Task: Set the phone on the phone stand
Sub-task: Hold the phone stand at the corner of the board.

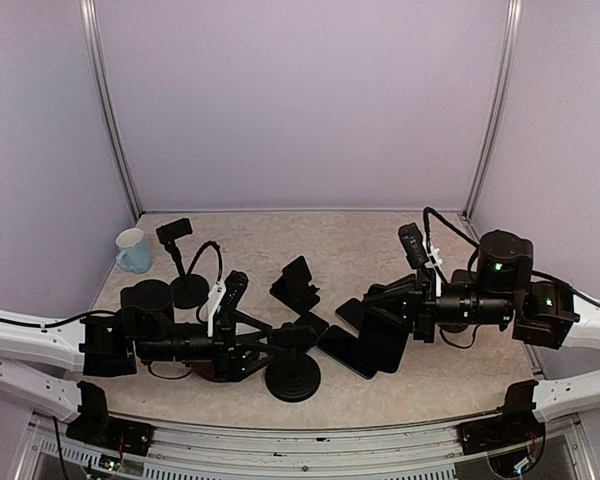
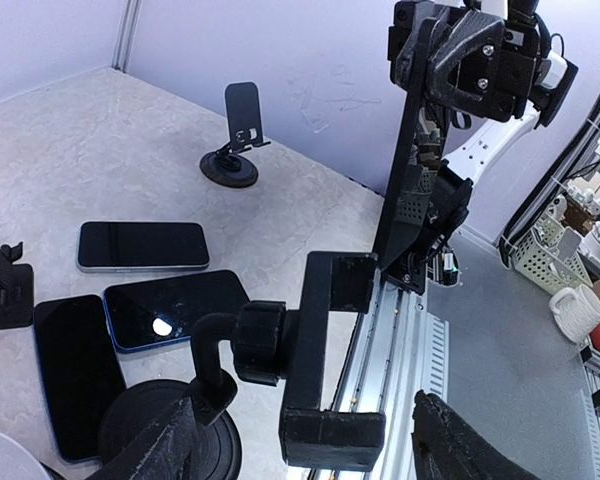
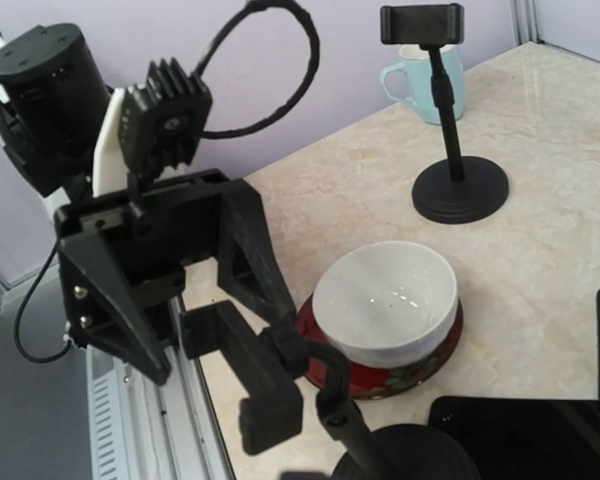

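The phone stand, black with a round base and a bent neck, stands near the table's front edge. Its clamp head sits between the fingers of my left gripper, which is open around it with gaps on both sides. The stand's clamp and the left gripper also show in the right wrist view. My right gripper is shut on a dark phone, held upright just right of the stand. That phone appears edge-on in the left wrist view.
Three more phones lie flat on the table. A white bowl on a red plate sits by the left arm. A tall stand, a blue cup and a folding stand are farther back.
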